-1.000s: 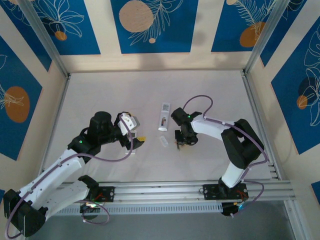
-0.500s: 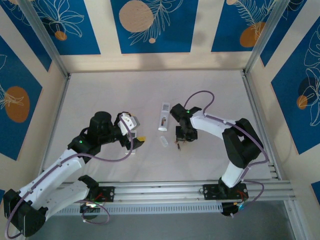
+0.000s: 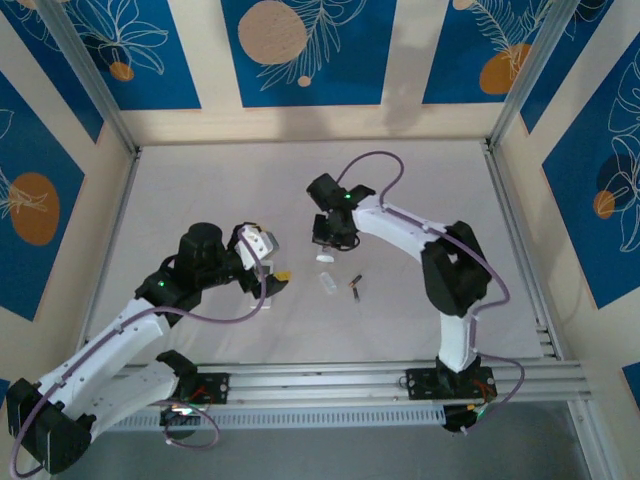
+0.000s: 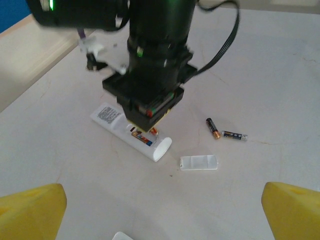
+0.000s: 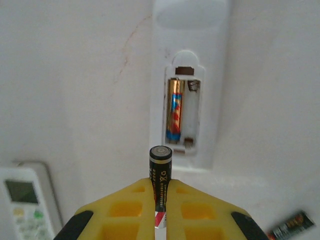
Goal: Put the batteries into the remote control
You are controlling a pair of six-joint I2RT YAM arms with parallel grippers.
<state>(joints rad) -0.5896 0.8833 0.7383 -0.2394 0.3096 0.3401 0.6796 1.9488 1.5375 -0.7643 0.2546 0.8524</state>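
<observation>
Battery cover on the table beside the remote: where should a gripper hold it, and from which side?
I would pinch the battery cover across its two long edges, near the middle, coming straight down from above. It lies flat on the table, thin and rectangular, with bare surface along both long edges.

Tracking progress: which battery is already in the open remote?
The orange-and-blue battery lying in the open remote, beside an empty slot. A second battery is pinched in the right hand; two loose batteries lie on the table.

glossy battery [image 5: 160,187], matt white plastic remote [image 5: 191,55], matt table [image 5: 70,75].
</observation>
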